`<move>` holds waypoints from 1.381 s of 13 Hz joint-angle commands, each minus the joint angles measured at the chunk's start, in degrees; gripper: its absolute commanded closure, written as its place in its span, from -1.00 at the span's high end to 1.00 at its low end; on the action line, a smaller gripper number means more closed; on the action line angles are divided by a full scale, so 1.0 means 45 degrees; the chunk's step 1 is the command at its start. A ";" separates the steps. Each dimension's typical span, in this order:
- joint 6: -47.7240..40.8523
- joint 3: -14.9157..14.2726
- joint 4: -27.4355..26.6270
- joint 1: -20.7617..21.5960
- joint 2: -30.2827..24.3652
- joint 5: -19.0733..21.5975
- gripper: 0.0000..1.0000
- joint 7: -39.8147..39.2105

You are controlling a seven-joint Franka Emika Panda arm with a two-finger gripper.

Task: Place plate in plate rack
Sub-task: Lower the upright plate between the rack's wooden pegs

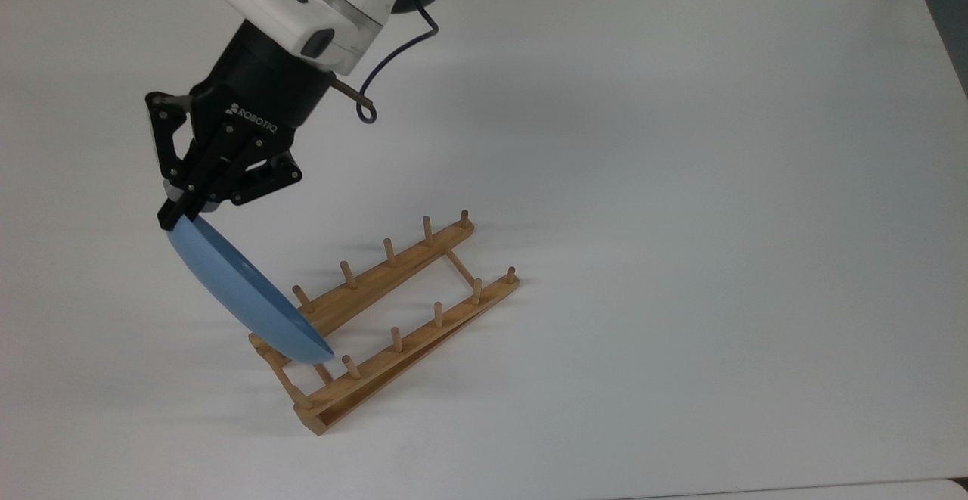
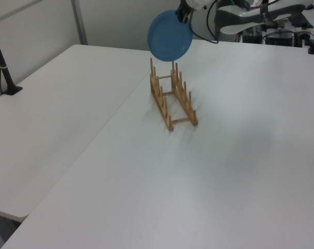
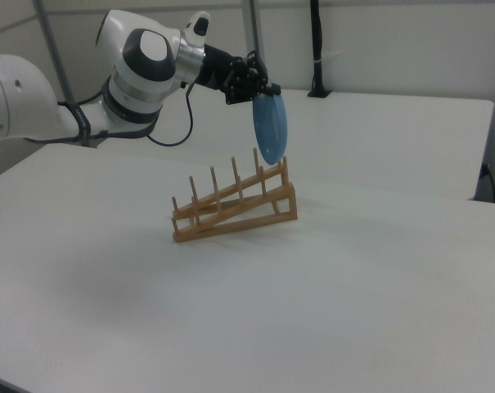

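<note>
Hung below hand [image 1: 175, 212], clamped at rim: plate [image 1: 240, 296], over plate rack [image 1: 393, 315] end, not yet slotted btwn pegs.

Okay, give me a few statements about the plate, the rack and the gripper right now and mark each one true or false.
1. The gripper holds the plate by its rim. True.
2. The plate lies flat on the table. False: it hangs on edge, in the air.
3. The plate rack already holds a plate between its pegs. False: its slots are bare.
4. The plate hangs above the rack's taller end in the right view. True.
</note>
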 commanded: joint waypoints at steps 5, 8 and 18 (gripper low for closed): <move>-0.0325 -0.0353 0.0679 0.0314 0.0925 -0.0333 -1.00 0.0315; -0.0364 -0.0255 0.0680 0.0314 0.1042 -0.0333 -1.00 0.0335; -0.0364 -0.0158 0.0680 0.0314 0.1472 -0.0353 -1.00 0.0335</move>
